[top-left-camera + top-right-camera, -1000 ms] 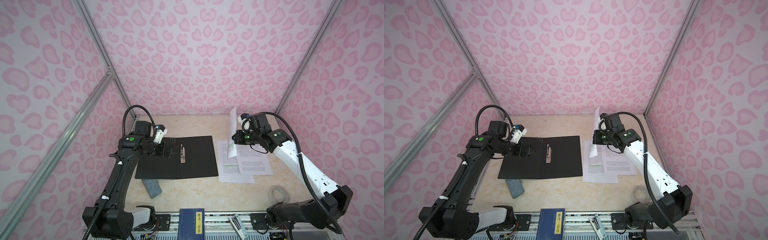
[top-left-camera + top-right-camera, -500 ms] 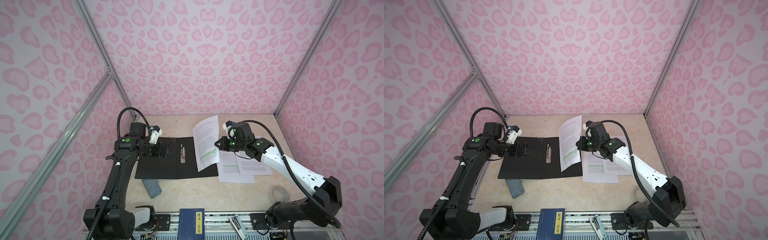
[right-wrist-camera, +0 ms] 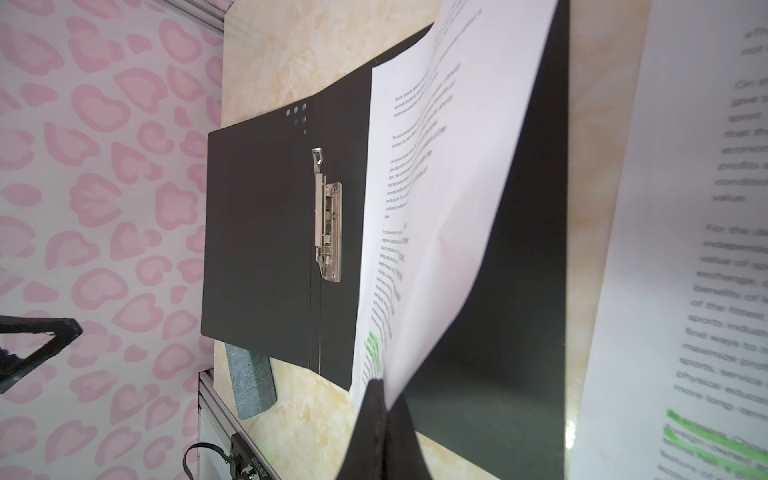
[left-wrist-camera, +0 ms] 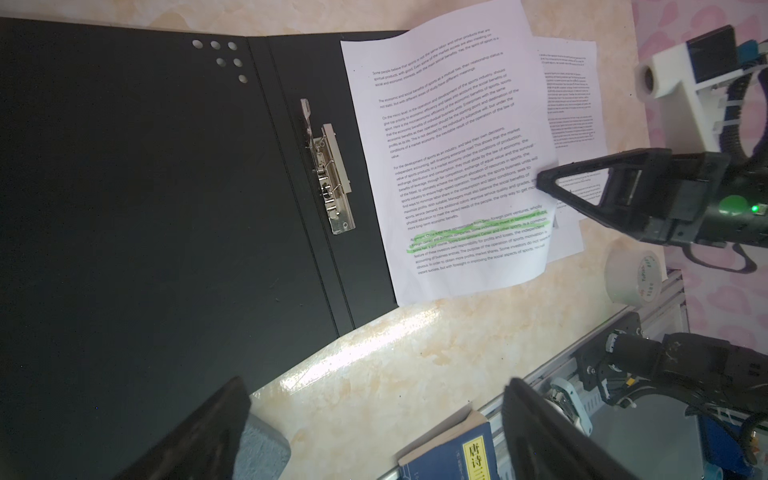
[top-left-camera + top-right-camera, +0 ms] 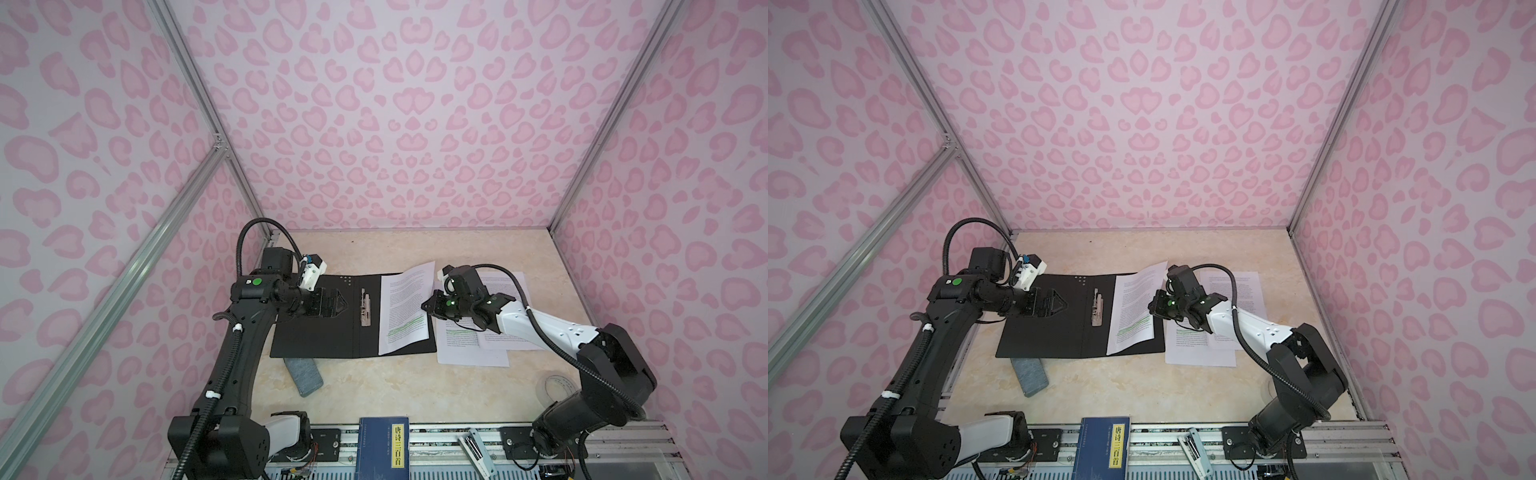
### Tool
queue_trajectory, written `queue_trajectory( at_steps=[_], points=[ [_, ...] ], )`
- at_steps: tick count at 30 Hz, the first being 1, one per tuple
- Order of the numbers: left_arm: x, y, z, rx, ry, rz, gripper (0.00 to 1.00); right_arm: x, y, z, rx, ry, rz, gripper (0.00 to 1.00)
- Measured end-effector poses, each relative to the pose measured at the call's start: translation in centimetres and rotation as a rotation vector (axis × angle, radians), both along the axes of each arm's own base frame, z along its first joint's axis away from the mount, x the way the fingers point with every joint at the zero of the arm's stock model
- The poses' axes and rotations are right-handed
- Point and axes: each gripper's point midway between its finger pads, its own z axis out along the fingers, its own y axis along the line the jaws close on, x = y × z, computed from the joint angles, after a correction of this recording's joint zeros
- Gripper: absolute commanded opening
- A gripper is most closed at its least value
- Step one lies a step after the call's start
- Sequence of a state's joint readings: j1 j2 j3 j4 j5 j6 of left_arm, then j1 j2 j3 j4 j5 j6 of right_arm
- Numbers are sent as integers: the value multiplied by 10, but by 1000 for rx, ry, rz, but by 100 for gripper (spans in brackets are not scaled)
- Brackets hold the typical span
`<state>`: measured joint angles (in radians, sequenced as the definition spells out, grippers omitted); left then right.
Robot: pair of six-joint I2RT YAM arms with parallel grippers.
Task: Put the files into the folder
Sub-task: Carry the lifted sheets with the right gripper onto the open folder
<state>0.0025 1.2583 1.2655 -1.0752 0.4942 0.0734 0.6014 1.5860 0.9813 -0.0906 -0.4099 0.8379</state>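
Note:
The folder [image 5: 324,328] [image 5: 1054,332] lies open on the table, black inside up, its metal clip [image 5: 365,309] [image 4: 328,174] near the spine. My right gripper [image 5: 428,307] [image 5: 1152,308] [image 3: 380,390] is shut on the right edge of one printed sheet [image 5: 405,311] [image 4: 457,166] [image 3: 457,187]. That sheet's left part rests on the folder's right half while its held edge is raised. Two more files [image 5: 478,345] [image 5: 1204,349] lie overlapped on the table, right of the folder. My left gripper [image 5: 336,305] [image 5: 1059,305] [image 4: 374,399] hovers open and empty over the folder's left half.
A grey block [image 5: 305,374] pokes out from under the folder's front left corner. A dark blue book [image 5: 384,449] and a small stapler-like tool [image 5: 473,451] sit on the front rail. A tape roll [image 5: 557,388] lies at the front right. Pink walls enclose three sides.
My right gripper has swung the held sheet from upright over the paper pile leftward and down onto the folder's right half. The left gripper has stayed open over the left half.

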Motion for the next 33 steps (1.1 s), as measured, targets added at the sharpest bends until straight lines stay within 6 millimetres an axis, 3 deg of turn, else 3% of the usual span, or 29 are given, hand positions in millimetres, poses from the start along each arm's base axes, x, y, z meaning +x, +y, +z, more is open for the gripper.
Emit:
queue_trajectory(
  at_steps=[4, 19, 27, 33],
  points=[
    [-1, 0, -1, 0, 1, -6, 98, -2, 1, -9, 5, 24, -2, 3],
    [-2, -3, -1, -16, 1, -19, 98, 7, 25, 10, 147, 42, 21, 3],
    [-3, -3, -1, -12, 2, -29, 98, 11, 26, 10, 179, 73, 13, 2],
    [-4, -3, -1, -11, 2, -32, 98, 12, 29, 40, 225, 36, 28, 2]
  ],
)
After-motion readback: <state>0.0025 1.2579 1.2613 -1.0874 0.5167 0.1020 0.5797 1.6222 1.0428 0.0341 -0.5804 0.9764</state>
